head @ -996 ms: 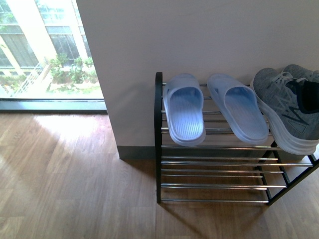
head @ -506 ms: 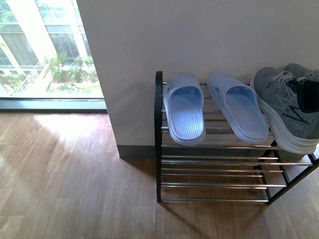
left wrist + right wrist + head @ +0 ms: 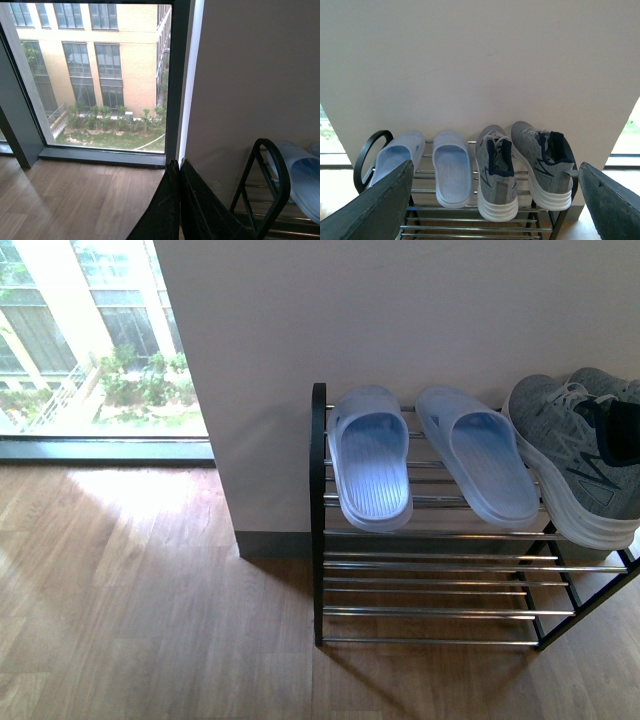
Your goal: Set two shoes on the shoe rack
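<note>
Nothing much has shifted since the earlier front frames: the shoes and slippers sit as they did, with only a hair of drift in the framing. Both shoes (image 3: 520,172) stand side by side on the top tier of the rack (image 3: 318,520), toes to the wall, at its right end, just beside the slippers (image 3: 425,455). From my seat the placing looks done, so I judge this the pull-back step.

My right gripper (image 3: 495,200) has its fingers (image 3: 385,205) spread wide and holds nothing; the shoes show between them, well apart from either. My left gripper (image 3: 179,200) has its fingers pressed together, empty, well back from the rack's left post.

Next I'd just draw both arms back, keeping the left clear of that post.
</note>
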You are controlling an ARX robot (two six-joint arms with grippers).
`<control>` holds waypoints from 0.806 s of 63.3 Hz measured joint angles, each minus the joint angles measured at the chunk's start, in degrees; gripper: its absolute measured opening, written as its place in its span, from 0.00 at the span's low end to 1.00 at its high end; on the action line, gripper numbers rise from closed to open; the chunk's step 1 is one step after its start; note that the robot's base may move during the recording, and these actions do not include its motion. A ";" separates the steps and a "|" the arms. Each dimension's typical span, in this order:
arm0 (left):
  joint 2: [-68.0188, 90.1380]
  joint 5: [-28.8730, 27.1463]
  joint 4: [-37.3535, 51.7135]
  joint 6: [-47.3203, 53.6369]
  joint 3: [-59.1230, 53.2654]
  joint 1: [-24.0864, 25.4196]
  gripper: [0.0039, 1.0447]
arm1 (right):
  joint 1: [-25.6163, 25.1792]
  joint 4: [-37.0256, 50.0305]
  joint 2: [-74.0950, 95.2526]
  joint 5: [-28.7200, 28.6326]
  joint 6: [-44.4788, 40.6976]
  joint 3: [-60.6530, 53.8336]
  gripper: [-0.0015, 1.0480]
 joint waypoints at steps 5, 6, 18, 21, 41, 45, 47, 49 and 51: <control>-1.11 0.00 -1.20 0.00 0.00 0.00 0.01 | 0.00 0.00 0.00 0.00 0.00 0.00 0.91; -1.25 0.00 -1.36 0.00 0.00 0.00 0.01 | 0.00 0.00 0.00 0.00 0.00 0.00 0.91; -8.90 0.00 -11.06 0.02 0.02 0.00 0.01 | 0.00 0.00 0.00 0.02 0.00 0.00 0.91; -10.91 0.00 -12.37 0.02 0.02 0.00 0.01 | 0.00 0.00 0.00 0.00 0.00 0.00 0.91; -11.69 0.00 -12.85 0.02 0.02 0.04 0.18 | 0.00 0.00 -0.02 0.00 0.00 0.00 0.91; -11.72 0.00 -12.85 0.02 0.02 0.04 0.29 | 0.00 0.00 -0.02 0.00 0.00 0.00 0.91; -11.72 0.00 -12.85 0.02 0.02 0.04 0.34 | 0.00 0.00 -0.02 0.00 0.00 0.00 0.91; -11.72 0.00 -12.85 0.02 0.02 0.04 0.39 | 0.00 0.00 -0.02 0.00 0.00 0.00 0.91; -11.72 0.00 -12.85 0.02 0.02 0.04 0.44 | 0.00 0.00 -0.02 0.00 0.00 0.00 0.91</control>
